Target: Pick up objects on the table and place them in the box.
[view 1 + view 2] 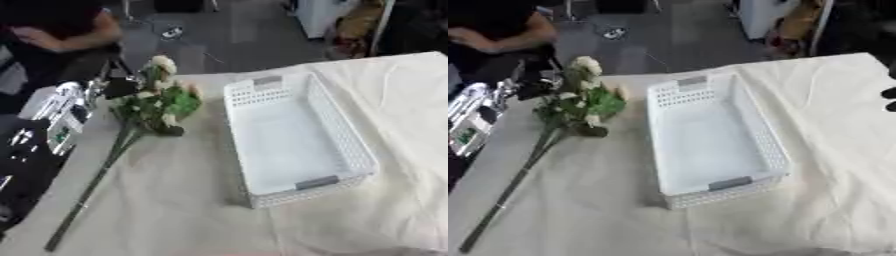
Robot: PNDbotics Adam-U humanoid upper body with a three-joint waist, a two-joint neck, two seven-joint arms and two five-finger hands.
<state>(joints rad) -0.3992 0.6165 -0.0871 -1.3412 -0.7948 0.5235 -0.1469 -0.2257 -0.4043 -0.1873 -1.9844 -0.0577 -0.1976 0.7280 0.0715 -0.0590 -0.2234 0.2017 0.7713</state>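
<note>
Flower stem [131,130] on cloth, left hand [109,87] at blooms; white basket [350,130] beside.

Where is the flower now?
The flower lies on the table's left side, just left of the white box, blooms far, stem toward the near-left corner.

A grey floor [219,35] is seen beyond the table, which is covered by a cream cloth [385,115]. A white cabinet [319,15] is set at the far right.
</note>
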